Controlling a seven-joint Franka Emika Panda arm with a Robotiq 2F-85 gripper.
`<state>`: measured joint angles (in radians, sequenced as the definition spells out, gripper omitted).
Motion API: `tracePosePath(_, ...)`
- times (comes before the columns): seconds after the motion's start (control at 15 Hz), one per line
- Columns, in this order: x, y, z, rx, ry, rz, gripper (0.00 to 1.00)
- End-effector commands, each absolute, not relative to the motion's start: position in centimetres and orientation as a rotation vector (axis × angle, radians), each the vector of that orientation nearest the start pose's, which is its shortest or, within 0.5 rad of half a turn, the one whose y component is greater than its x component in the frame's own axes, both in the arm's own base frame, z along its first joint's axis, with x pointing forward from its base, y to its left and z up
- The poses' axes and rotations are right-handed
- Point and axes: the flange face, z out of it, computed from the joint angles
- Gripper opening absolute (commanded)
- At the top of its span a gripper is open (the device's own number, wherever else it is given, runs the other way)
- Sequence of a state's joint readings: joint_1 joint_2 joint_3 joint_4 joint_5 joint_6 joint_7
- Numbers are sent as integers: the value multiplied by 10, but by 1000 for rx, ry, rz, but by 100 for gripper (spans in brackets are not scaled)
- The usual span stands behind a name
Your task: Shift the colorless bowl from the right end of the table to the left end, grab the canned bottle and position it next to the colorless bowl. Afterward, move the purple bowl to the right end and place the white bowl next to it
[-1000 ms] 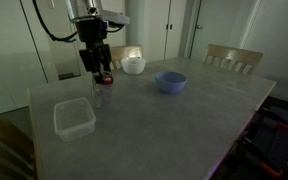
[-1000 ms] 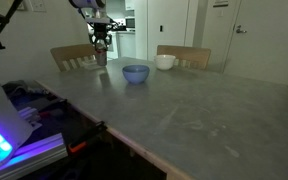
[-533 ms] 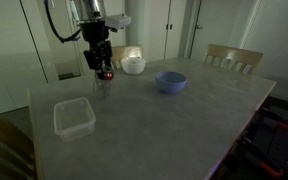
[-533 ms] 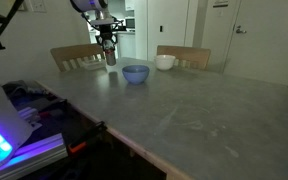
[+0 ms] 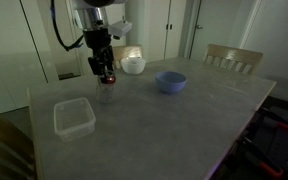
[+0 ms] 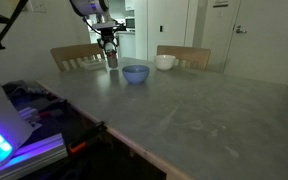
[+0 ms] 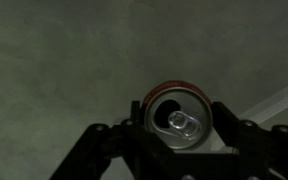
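Where the table ends at the left in an exterior view, the colorless bowl sits flat on the grey top. Just to its right and a little farther back, the gripper points straight down with its jaws clamped on the canned bottle. It grips the upper part, so the can stands upright directly under the pincer. From the wrist view, the can's top fills the gap between the two fingers, one pressed against each side. Whether its base touches the table is hard to tell in the dim light. Farther right stands the white bowl, near the can but apart from it. The purple bowl sits well clear beyond it.
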<state>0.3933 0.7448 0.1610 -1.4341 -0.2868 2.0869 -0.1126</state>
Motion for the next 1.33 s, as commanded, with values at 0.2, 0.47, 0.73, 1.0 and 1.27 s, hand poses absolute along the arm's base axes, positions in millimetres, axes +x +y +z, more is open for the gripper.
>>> tracePosePath(0.2, 617, 360, 232, -3020, -1480, 88, 46)
tracePosePath(0.47, 611, 370, 229, -3023, -1590, 84, 81)
tracePosePath(0.73, 608, 372, 225, -3036, -1630, 99, 100)
tracePosePath(1.0, 622, 357, 241, -3077, -1593, 70, 100)
tracePosePath(1.27, 636, 336, 264, -3155, -1479, 54, 100)
